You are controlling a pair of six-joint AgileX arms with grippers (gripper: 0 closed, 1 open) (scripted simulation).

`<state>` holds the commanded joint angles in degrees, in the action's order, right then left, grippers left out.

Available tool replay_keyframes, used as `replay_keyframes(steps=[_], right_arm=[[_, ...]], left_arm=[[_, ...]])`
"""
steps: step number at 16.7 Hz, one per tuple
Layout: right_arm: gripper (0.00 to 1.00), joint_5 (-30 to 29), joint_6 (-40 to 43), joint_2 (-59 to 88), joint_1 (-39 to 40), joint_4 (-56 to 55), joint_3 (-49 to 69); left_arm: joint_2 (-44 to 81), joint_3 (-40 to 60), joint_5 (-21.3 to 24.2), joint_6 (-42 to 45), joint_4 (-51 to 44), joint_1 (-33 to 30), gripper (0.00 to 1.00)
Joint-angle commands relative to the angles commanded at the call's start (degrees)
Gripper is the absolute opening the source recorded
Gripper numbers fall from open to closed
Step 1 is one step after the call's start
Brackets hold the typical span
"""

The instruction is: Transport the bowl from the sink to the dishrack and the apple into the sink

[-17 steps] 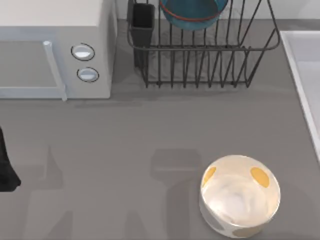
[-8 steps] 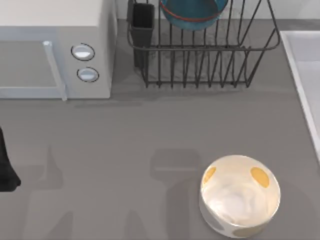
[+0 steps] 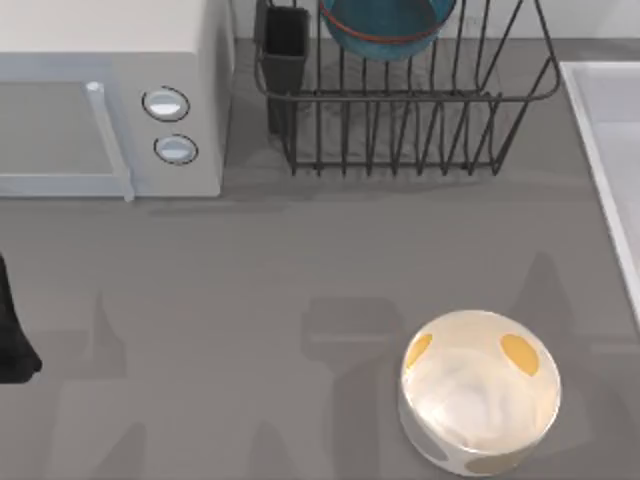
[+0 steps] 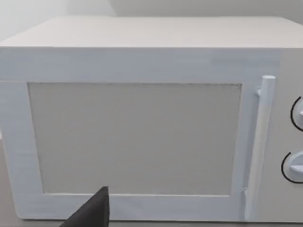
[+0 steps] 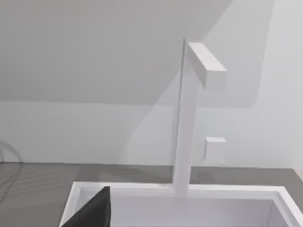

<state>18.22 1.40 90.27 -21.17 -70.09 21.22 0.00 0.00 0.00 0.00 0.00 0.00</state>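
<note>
Your teal-blue bowl [image 3: 385,25], with its thin red-orange stripe, sits in the black wire dishrack [image 3: 410,110] at the table's far edge, beside the dark cutlery cup [image 3: 287,45]. The pale sink [image 3: 600,130] runs along the right side; its rim and a white faucet [image 5: 189,118] face the right wrist. A white bowl with orange spots [image 3: 478,392] rests on the grey table [image 3: 250,290]; a white microwave [image 3: 110,100] stands at left. What seems to be your left arm [image 3: 12,340] darkens the left edge; you cannot tell either gripper's state.

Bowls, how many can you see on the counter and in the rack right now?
2: the teal-blue bowl stands in the dishrack at the far edge; the white orange-spotted bowl sits on the counter, near right. More may lie outside the views.
</note>
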Motion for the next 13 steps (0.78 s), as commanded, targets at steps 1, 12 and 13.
replay_keyframes(steps=[1, 12, 13], right_arm=[[1.00, -1.01, 0.27, -4.78, 1.26, 3.37, -1.42], [1.00, -9.34, -1.23, -72.81, 15.29, 49.94, -9.32], [1.00, -10.36, -1.60, -76.95, 16.82, 54.31, -10.67]], left_arm=[[0.00, 0.00, 0.00, 0.00, 0.00, 0.00, 1.00], [0.00, 0.00, 0.00, 0.00, 0.00, 0.00, 1.00], [0.00, 0.00, 0.00, 0.00, 0.00, 0.00, 1.00]])
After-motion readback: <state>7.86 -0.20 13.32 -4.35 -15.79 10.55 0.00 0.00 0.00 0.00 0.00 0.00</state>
